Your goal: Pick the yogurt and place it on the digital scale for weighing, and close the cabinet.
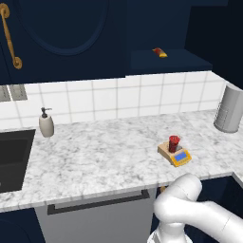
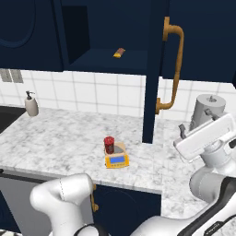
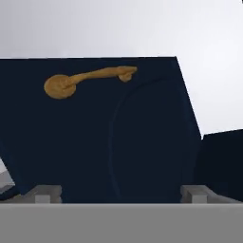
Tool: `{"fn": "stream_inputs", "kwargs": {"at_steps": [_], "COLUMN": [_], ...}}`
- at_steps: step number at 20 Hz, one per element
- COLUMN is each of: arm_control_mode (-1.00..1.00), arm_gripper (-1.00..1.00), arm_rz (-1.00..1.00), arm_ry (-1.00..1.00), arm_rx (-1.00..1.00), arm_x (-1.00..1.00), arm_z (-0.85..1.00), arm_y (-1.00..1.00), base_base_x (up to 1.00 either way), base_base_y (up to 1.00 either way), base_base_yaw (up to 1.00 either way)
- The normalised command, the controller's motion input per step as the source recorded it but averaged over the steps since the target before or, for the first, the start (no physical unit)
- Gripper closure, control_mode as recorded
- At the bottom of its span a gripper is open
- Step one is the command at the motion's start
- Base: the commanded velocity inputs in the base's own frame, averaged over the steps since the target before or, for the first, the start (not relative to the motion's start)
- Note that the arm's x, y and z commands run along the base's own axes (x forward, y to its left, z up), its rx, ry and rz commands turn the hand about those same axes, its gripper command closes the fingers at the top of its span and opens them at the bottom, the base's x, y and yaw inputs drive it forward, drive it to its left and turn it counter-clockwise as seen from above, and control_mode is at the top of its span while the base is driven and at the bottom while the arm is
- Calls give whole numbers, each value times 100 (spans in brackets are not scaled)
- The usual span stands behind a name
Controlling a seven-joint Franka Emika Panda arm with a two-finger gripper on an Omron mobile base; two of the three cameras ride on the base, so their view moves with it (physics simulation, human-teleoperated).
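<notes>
Even, soft light is falling everywhere, leaving the worktop point(image 1: 104, 156) bright without glare. The cabinet point(image 2: 110, 32) interior is staying dim. Shadows are showing faintly. Rendering is looking slightly coarse, unblurred.

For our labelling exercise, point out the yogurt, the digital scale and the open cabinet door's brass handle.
yogurt point(image 2: 109, 144), right base view, cup side.
digital scale point(image 2: 117, 160), right base view, blue display.
brass handle point(image 2: 174, 69), right base view, curved bar.

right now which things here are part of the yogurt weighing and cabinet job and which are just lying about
Part of the job:
yogurt, on the digital scale
cabinet, door open
pincer, facing the door

Just lying about:
soap dispenser
red-and-yellow packet on the cabinet shelf
grey canister
sink
</notes>
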Motion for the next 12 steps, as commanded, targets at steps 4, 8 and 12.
{"fn": "stream_inputs", "kwargs": {"at_steps": [4,8,12], "arm_control_mode": [-100,-100,-100], "arm_gripper": [-100,-100,-100], "arm_rz": [-14,-17,-21], "arm_ry": [-21,-21,-11], "arm_rx": [-12,-19,-23], "arm_x": [-50,-49,-34], "arm_z": [79,72,61], "arm_y": [94,100,100], "base_base_x": [0,0,0], "base_base_y": [0,0,0], "base_base_yaw": [0,0,0]}}
